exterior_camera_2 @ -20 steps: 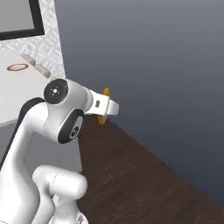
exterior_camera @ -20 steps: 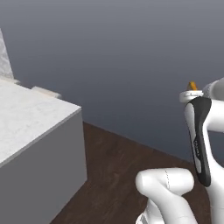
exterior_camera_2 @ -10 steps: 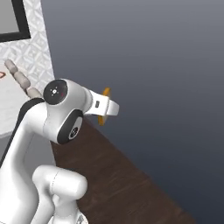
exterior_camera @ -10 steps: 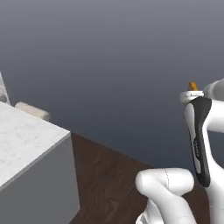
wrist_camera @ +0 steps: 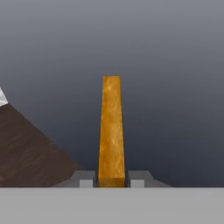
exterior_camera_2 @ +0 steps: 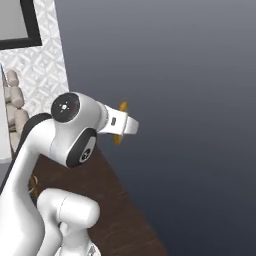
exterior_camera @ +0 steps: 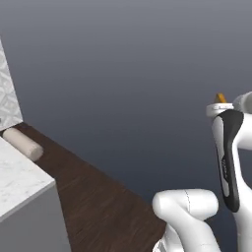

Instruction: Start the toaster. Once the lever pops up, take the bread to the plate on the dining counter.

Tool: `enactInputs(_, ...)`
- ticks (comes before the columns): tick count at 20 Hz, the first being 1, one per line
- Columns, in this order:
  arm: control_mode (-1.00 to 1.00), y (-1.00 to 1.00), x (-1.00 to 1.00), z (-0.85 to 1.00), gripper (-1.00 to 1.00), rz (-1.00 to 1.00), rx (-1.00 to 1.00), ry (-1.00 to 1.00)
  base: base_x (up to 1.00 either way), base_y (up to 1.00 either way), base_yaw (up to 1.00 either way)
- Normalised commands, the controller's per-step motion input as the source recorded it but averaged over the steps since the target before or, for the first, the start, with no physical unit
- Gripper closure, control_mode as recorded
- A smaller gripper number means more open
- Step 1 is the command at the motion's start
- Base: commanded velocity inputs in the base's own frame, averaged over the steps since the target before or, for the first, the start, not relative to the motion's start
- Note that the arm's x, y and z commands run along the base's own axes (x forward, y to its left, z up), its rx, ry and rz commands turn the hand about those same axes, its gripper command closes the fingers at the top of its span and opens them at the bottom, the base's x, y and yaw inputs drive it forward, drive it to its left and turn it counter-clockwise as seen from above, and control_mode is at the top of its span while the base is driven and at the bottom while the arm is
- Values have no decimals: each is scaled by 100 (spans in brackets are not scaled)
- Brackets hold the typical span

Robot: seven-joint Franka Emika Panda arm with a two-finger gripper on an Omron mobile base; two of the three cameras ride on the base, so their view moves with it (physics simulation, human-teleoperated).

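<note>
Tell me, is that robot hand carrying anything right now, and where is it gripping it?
Yes. The gripper is shut on the bread, a golden-brown slice seen edge-on, pinched at its near end between the two fingertips, with the rest sticking out ahead.

A pale bar stool backrest (exterior_camera: 22,142) lies at nine o'clock beside the patterned wall (exterior_camera_2: 47,75); dark wooden floor (exterior_camera: 98,197) spreads below.

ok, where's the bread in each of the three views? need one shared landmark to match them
Left base view: bread, orange tip at right edge, above the wrist.
Right base view: bread, centre-left, sticking out past the hand.
Hand view: bread, upright at centre, clamped between the fingertips.
Shared landmark: dark wood floor.
</note>
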Motion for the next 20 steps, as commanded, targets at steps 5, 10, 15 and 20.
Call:
enactInputs(5,100,0,0,0,100,0,0,0,100,-32,47)
enactInputs(10,100,0,0,0,100,0,0,0,100,-29,46)
enactInputs(15,100,0,0,0,100,0,0,0,100,-20,45)
enactInputs(20,100,0,0,0,100,0,0,0,100,-11,44)
